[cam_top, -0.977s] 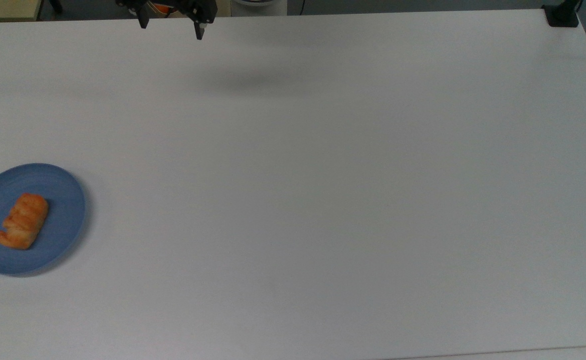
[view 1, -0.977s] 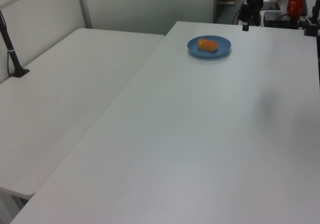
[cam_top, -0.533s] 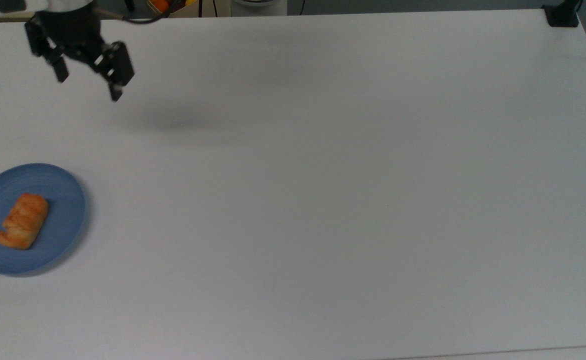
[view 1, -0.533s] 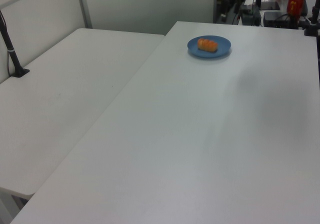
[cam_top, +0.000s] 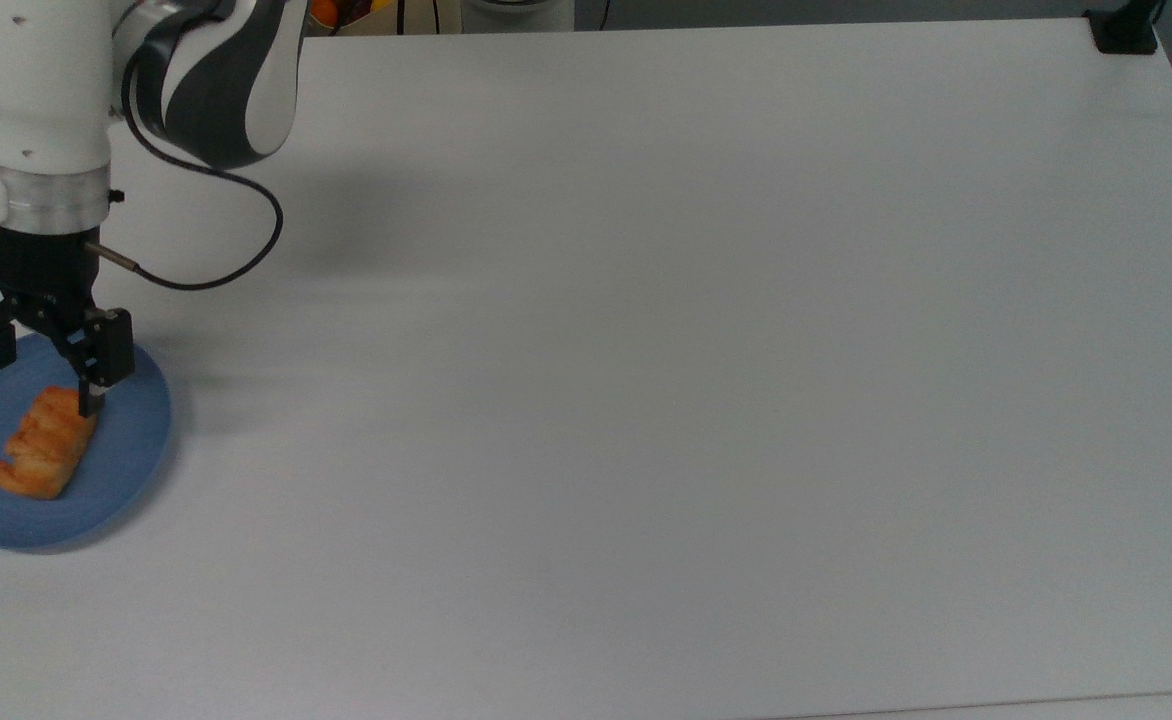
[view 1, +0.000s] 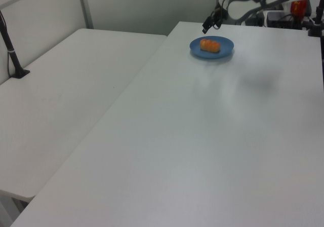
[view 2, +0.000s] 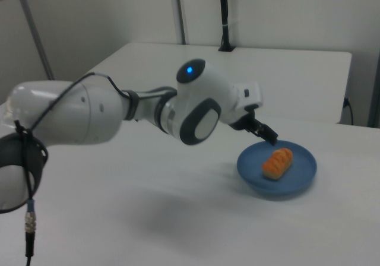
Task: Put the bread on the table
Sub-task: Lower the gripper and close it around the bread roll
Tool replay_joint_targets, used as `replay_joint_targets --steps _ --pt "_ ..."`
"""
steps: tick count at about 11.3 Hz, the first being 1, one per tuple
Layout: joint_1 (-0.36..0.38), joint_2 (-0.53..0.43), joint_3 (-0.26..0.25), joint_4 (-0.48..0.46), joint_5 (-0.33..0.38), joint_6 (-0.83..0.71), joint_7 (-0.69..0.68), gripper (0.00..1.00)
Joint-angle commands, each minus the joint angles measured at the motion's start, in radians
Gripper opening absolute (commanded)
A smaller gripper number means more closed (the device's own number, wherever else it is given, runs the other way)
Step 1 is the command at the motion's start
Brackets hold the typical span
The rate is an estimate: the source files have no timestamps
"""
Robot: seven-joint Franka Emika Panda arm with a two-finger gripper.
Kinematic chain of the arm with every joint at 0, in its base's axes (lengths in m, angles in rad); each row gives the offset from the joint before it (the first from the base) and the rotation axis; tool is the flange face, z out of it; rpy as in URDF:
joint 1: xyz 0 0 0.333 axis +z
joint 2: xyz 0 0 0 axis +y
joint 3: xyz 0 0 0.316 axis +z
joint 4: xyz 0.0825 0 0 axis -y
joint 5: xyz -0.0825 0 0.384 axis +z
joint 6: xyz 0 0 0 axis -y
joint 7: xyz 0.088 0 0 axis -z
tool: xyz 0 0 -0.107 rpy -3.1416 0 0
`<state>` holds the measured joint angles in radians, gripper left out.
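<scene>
Bread (cam_top: 44, 444) lies on the blue plate (cam_top: 126, 470) beneath the spread gripper (cam_top: 44, 380).

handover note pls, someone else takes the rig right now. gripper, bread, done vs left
Gripper: open, empty, above the plate's far edge in the top view, apart from the bread.
Bread: lying on the blue plate, at the top view's left edge of the table.
Done: arm moved over the plate.
Left: come down over the bread, grasp it, lift it off the plate, set it on bare table.
</scene>
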<state>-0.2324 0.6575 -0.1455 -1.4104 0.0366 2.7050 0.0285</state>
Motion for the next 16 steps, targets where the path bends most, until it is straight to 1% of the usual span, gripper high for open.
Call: replay_joint_targets --steps 1,3,5,8,11,12,13,14,15,16 --pt "-0.011 0.126 -0.014 0.073 0.017 0.117 0.016 1.0" --pt "-0.013 0.168 -0.016 0.099 0.017 0.122 0.008 1.0" --pt "-0.015 0.169 -0.037 0.094 0.017 0.121 -0.007 1.0" --pt "-0.03 0.18 -0.039 0.088 0.017 0.119 -0.048 1.0" --pt "-0.027 0.198 -0.039 0.088 0.017 0.121 -0.045 1.0" --pt "-0.025 0.208 -0.039 0.09 0.017 0.122 -0.045 0.95" --pt "-0.025 0.209 -0.039 0.09 0.017 0.124 -0.044 0.87" --pt "-0.024 0.208 -0.039 0.09 0.017 0.124 -0.044 0.71" --pt "-0.021 0.209 -0.039 0.091 0.017 0.124 -0.044 0.53" --pt "-0.018 0.208 -0.039 0.093 0.017 0.125 -0.044 0.44"
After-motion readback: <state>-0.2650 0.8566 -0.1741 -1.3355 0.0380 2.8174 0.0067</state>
